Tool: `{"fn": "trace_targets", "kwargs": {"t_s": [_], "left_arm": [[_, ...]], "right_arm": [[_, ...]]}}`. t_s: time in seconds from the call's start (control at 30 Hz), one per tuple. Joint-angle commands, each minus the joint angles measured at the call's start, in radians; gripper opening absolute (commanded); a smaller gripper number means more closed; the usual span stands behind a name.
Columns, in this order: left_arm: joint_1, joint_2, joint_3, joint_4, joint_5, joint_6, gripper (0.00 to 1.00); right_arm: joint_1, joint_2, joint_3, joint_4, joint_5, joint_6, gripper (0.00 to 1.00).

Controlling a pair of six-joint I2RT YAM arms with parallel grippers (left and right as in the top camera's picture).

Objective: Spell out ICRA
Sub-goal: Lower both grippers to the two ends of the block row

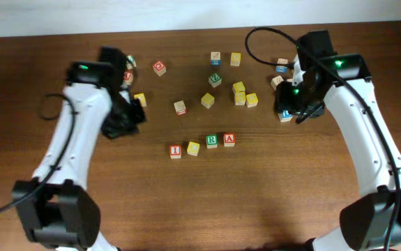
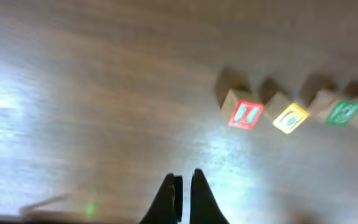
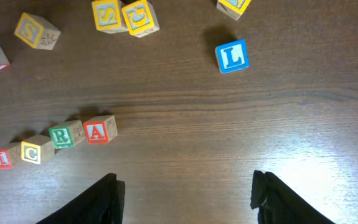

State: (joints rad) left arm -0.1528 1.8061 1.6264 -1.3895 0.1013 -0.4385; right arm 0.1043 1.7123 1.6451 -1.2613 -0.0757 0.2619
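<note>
Four wooden cubes stand in a slightly rising row at mid-table: red I (image 1: 176, 151), yellow C (image 1: 193, 148), green R (image 1: 212, 141), red A (image 1: 229, 139). My left gripper (image 1: 127, 117) hovers to the row's left, shut on nothing. In the left wrist view its tips (image 2: 182, 186) meet over bare wood, with the I (image 2: 246, 114), C (image 2: 290, 117) and R (image 2: 342, 112) ahead on the right. Well right of the row, my right gripper (image 1: 299, 110) is open and empty. The right wrist view has its jaws (image 3: 185, 186) wide apart, the I (image 3: 2, 158), C (image 3: 34, 151), R (image 3: 63, 135) and A (image 3: 98, 130) at left.
Loose letter cubes lie scattered behind the row, among them a yellow cluster (image 1: 242, 95), a green one (image 1: 215, 79) and a red one (image 1: 159, 67). A blue L cube (image 3: 232, 56) lies ahead of the right gripper. A black cable (image 1: 263, 42) loops at the back right.
</note>
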Motion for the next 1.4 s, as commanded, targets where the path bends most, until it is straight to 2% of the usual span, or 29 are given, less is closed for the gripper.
{"fn": "trace_targets", "kwargs": {"t_s": [0.0, 0.03, 0.07, 0.13, 0.17, 0.43, 0.57, 0.7, 0.83, 0.93, 1.37], "left_arm": [[-0.063, -0.002, -0.154, 0.114, -0.064, 0.002, 0.00], [-0.072, -0.002, -0.190, 0.147, -0.064, 0.002, 0.00], [-0.074, -0.002, -0.222, 0.175, -0.064, 0.002, 0.00], [-0.074, -0.002, -0.273, 0.235, -0.064, 0.002, 0.00], [-0.074, -0.002, -0.298, 0.277, -0.063, 0.002, 0.00], [-0.074, 0.000, -0.467, 0.501, 0.052, -0.040, 0.00], [-0.074, 0.001, -0.501, 0.586, 0.052, -0.040, 0.00], [-0.074, 0.014, -0.512, 0.597, 0.054, -0.040, 0.00], [-0.097, 0.019, -0.513, 0.624, 0.064, -0.039, 0.00], [-0.127, 0.034, -0.513, 0.638, 0.061, -0.040, 0.00], [-0.162, 0.047, -0.513, 0.683, 0.061, -0.040, 0.00]], "right_arm": [[0.000, 0.003, -0.004, -0.011, 0.008, -0.019, 0.57], [0.000, 0.003, -0.004, -0.018, 0.008, -0.019, 0.57], [0.000, 0.003, -0.004, -0.018, 0.000, -0.019, 0.47], [0.000, 0.003, -0.008, -0.015, -0.022, -0.018, 0.12], [0.000, 0.003, -0.018, -0.005, -0.021, -0.019, 0.04], [0.001, 0.048, -0.259, 0.283, -0.193, -0.019, 0.04], [0.001, 0.074, -0.330, 0.403, -0.228, -0.018, 0.04], [0.015, 0.126, -0.333, 0.402, -0.229, -0.018, 0.04], [0.098, 0.198, -0.333, 0.418, -0.225, -0.018, 0.04], [0.146, 0.243, -0.333, 0.421, -0.126, 0.063, 0.04], [0.191, 0.258, -0.335, 0.439, -0.141, 0.064, 0.04]]}}
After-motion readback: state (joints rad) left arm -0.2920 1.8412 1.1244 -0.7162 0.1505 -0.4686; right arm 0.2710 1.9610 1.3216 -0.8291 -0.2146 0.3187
